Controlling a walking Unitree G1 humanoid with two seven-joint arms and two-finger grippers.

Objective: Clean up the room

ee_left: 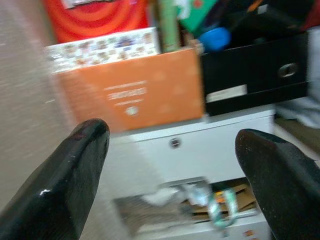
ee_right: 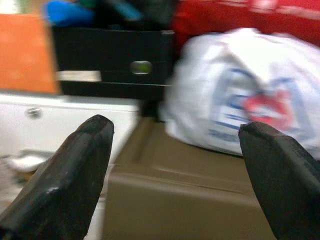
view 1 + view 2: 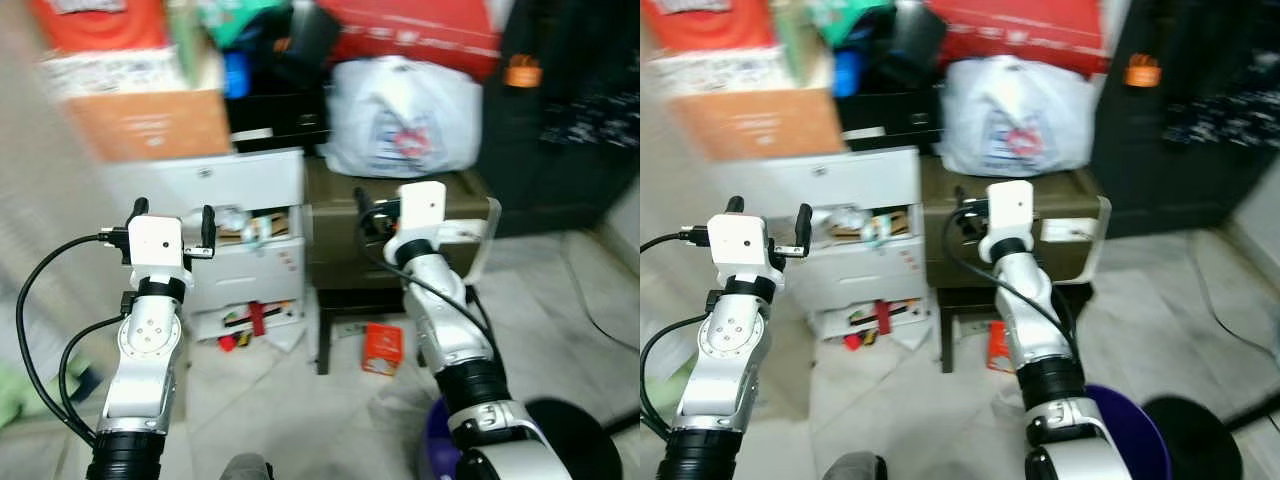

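Both my arms are raised in front of a cluttered corner, and the views are blurred. My left gripper (image 3: 174, 208) is open and empty, held before a white drawer unit (image 3: 250, 190). One drawer (image 3: 255, 228) of that unit hangs open, stuffed with paper and scraps. My right gripper (image 2: 177, 150) is open and empty in front of an olive-brown cabinet (image 3: 340, 235). A white plastic bag (image 3: 405, 115) sits on that cabinet. A small red-orange box (image 3: 383, 347) lies on the floor under the cabinet. Red scraps (image 3: 250, 320) lie at the drawer unit's foot.
An orange cardboard box (image 3: 150, 120) and a black drawer box (image 3: 275, 110) are stacked on the drawer unit, with red packages above. A purple bin (image 3: 438, 430) and a black round base (image 3: 570, 430) stand by my right side. Green cloth (image 3: 15, 390) lies at left.
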